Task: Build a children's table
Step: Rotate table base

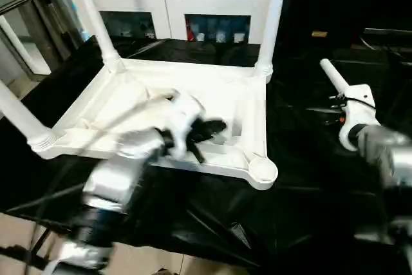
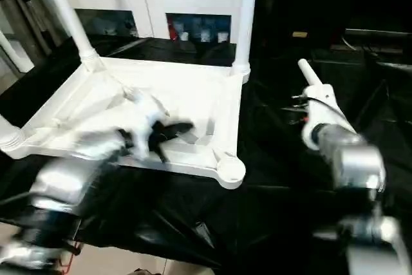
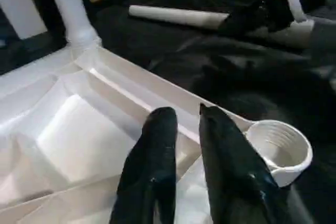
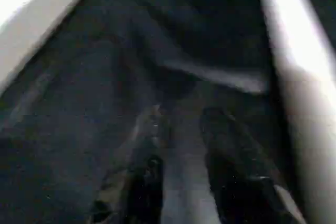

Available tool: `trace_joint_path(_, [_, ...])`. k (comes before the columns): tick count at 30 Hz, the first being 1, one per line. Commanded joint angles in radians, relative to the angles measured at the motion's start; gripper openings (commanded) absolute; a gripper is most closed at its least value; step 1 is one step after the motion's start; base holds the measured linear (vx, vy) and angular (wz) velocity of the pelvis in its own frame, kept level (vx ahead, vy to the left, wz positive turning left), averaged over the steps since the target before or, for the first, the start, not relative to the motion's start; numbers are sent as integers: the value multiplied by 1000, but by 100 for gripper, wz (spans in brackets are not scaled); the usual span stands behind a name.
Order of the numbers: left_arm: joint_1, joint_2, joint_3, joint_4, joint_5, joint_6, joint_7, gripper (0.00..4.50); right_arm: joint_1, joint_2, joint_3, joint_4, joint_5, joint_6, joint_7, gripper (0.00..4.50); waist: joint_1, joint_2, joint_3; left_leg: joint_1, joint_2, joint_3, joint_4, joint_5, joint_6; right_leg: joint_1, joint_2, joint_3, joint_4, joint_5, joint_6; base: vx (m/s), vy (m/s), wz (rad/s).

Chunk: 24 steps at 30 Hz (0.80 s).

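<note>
My left gripper (image 3: 181, 116) hovers over the upturned tabletop (image 1: 129, 104), fingers slightly parted, holding nothing. At its three o'clock the near-right socket (image 3: 278, 145) stands empty. Three legs (image 1: 273, 14) rise from the other sockets. The fourth leg (image 1: 335, 78) points toward eleven o'clock at my right gripper (image 4: 181, 129), whose fingers I cannot judge.

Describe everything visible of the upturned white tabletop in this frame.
The tabletop is white plastic, lying underside up on black sheeting. Raised ribs cross its recessed underside. Three corners carry upright white legs; the near right corner socket is empty, round and ridged inside. The left end effector hovers over its ribs by that socket.
</note>
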Motion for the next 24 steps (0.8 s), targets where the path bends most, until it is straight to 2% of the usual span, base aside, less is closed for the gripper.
trace_joint_path(1, [14, 18, 5, -31, -29, 32, -31, 124, -41, -16, 18, 64, -21, -28, 19, 159, 2, -20, -64, 14, -2, 8, -51, -171, 44, 53, -21, 15, -71, -150, -248, 0, 0, 0])
trace_joint_path(3, [18, 29, 8, -48, -41, 43, -45, 137, -66, -34, 24, 117, -38, -51, 22, 179, 2, -20, -65, 15, -1, 9, -50, -169, 45, 51, -21, 15, -71, -150, -250, 0, 0, 0])
trace_joint_path(4, [21, 35, 10, -64, -47, 53, -49, 137, -94, -53, 27, 175, -53, -77, 23, 179, 4, -36, -67, 12, 0, 8, -51, -160, 49, 54, -23, 14, -68, -146, -255, 0, 0, 0])
trace_joint_path(5, [21, 35, 10, -64, -47, 53, -49, 137, -94, -53, 27, 175, -53, -77, 23, 179, 6, -29, -66, 13, 0, 9, -50, -162, 48, 51, -24, 14, -69, -155, -263, 0, 0, 0])
trace_joint_path(6, [24, 37, 10, -74, -51, 60, -49, 154, -107, -62, 30, 203, -59, -91, 21, 195, 7, -29, -65, 15, 0, 11, -48, -161, 48, 50, -23, 15, -70, -154, -262, 0, 0, 0])
trace_joint_path(7, [28, 39, 11, -88, -56, 69, -48, 164, -125, -74, 34, 241, -67, -109, 19, 206, 9, -34, -64, 13, 0, 11, -48, -160, 55, 50, -23, 14, -68, -156, -264, 0, 0, 0])
trace_joint_path(9, [49, 49, 10, -136, -74, 107, -41, 173, -183, -100, 32, 357, -68, -152, 23, 214, 10, -33, -64, 13, 0, 10, -47, -164, 55, 51, -24, 13, -67, -163, -268, 0, 0, 0])
trace_joint_path(11, [66, 67, 4, -168, -87, 134, -45, 206, -219, -111, 26, 424, -64, -172, 35, 246, 12, -31, -64, 13, 1, 11, -46, -167, 58, 50, -22, 13, -65, -157, -271, 0, 0, 0])
trace_joint_path(12, [70, 73, 2, -175, -88, 138, -48, 212, -227, -113, 24, 437, -64, -174, 37, 251, 12, -28, -66, 12, 2, 10, -45, -167, 57, 51, -24, 11, -62, -152, -275, 0, 0, 0])
trace_joint_path(13, [82, 89, -3, -193, -94, 154, -55, 218, -249, -119, 21, 480, -68, -183, 39, 253, 12, -29, -64, 13, 0, 12, -44, -175, 59, 49, -20, 11, -64, -159, -273, 0, 0, 0])
trace_joint_path(14, [85, 93, -3, -199, -97, 160, -57, 218, -254, -122, 20, 491, -70, -186, 38, 253, 15, -22, -65, 14, 0, 11, -44, -176, 58, 48, -21, 10, -63, -157, -274, 0, 0, 0])
trace_joint_path(15, [89, 98, -3, -208, -101, 170, -60, 232, -265, -127, 21, 518, -75, -195, 35, 259, 15, -25, -64, 14, 1, 12, -44, -178, 57, 48, -20, 10, -64, -156, -277, 0, 0, 0])
trace_joint_path(16, [90, 100, -2, -212, -103, 174, -61, 251, -269, -129, 21, 529, -77, -201, 31, 286, 16, -25, -64, 14, 1, 12, -44, -180, 56, 48, -19, 10, -64, -155, -279, 0, 0, 0])
trace_joint_path(17, [94, 110, 1, -229, -108, 187, -60, 251, -285, -137, 19, 575, -83, -223, 28, 286, 20, -33, -62, 12, 0, 13, -45, -183, 56, 48, -18, 9, -64, -164, -277, 0, 0, 0])
trace_joint_path(19, [94, 117, 4, -236, -112, 195, -60, 264, -293, -138, 17, 595, -80, -223, 41, 299, 23, -28, -63, 14, 1, 12, -44, -193, 50, 46, -20, 9, -64, -174, -281, 0, 0, 0])
trace_joint_path(24, [107, 148, 1, -292, -128, 241, -56, 302, -321, -152, 37, 692, -92, -245, 78, 337, 29, -34, -60, 10, 1, 12, -44, -201, 50, 46, -21, 8, -63, -192, -276, 0, 0, 0])
